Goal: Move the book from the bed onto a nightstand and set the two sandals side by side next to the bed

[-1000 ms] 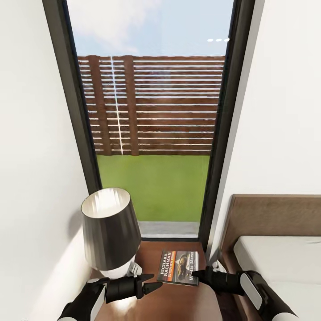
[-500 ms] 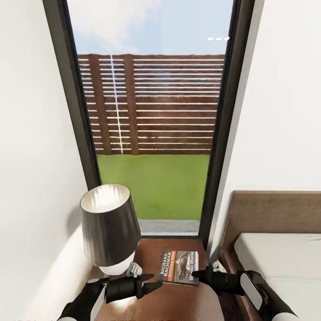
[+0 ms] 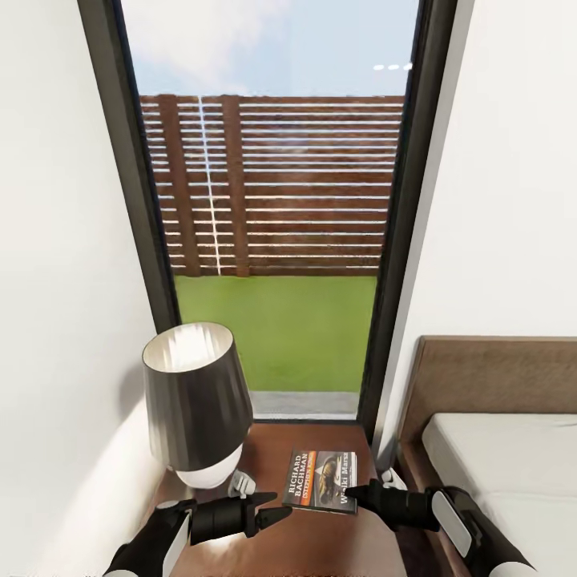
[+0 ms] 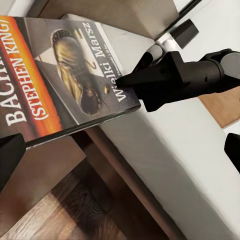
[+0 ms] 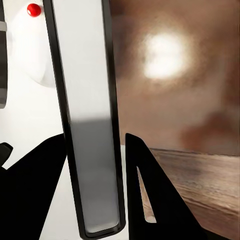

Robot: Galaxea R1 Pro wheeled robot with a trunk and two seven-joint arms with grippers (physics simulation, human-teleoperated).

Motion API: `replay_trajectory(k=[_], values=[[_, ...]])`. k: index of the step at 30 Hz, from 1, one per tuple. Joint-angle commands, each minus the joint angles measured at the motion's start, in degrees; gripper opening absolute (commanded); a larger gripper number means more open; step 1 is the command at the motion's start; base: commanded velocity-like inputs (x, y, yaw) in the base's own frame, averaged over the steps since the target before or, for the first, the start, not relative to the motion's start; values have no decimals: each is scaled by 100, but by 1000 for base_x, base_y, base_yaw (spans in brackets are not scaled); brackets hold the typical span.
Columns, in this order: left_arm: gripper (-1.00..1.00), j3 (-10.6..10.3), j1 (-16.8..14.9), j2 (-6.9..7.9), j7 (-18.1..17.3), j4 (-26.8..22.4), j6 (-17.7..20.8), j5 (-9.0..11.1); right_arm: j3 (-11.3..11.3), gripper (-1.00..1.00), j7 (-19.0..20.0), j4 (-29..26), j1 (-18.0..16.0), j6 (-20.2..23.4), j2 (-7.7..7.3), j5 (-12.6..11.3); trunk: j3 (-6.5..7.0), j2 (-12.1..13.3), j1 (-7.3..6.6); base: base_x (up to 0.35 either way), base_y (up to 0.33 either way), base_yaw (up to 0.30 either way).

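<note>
Both arms reaching forward low, forearms angling inward toward each other, left gripper [image 3: 268, 507] hanging with its black fingers spread apart and holding nothing, right gripper [image 3: 353, 494] pointing left, its fingers [image 5: 150, 200] pinching the book's [image 3: 322, 480] right edge

Tall dark-framed window [image 3: 272, 208] ahead between white walls; wooden slat fence [image 3: 272, 188], grass, sky beyond. Nightstand [image 3: 272, 457] below window, dark reddish-brown worktop. Lamp [image 3: 196, 405] with dark shade on its left part. Book [image 3: 318, 479] held above worktop, right of lamp. Right gripper [image 3: 353, 494] at book's near right corner, fingers closed on its edge. Left gripper [image 3: 276, 508] near book's left edge, fingers parted, not touching. Bed [image 3: 497, 465] at right, brown headboard, pale mattress.
</note>
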Motion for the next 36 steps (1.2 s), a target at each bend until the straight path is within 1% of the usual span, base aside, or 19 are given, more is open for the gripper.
replay_trajectory(k=[1,36], values=[[100,49,-4,-9,-39,-9,60,-52,-17,-100,17,-2,-4,33,1,-5,-24,-45,22,0,0,0],[100,49,-4,-9,-40,-8,60,-53,-17,-100,17,-2,-4,33,3,-5,-653,-1448,791,0,0,0]])
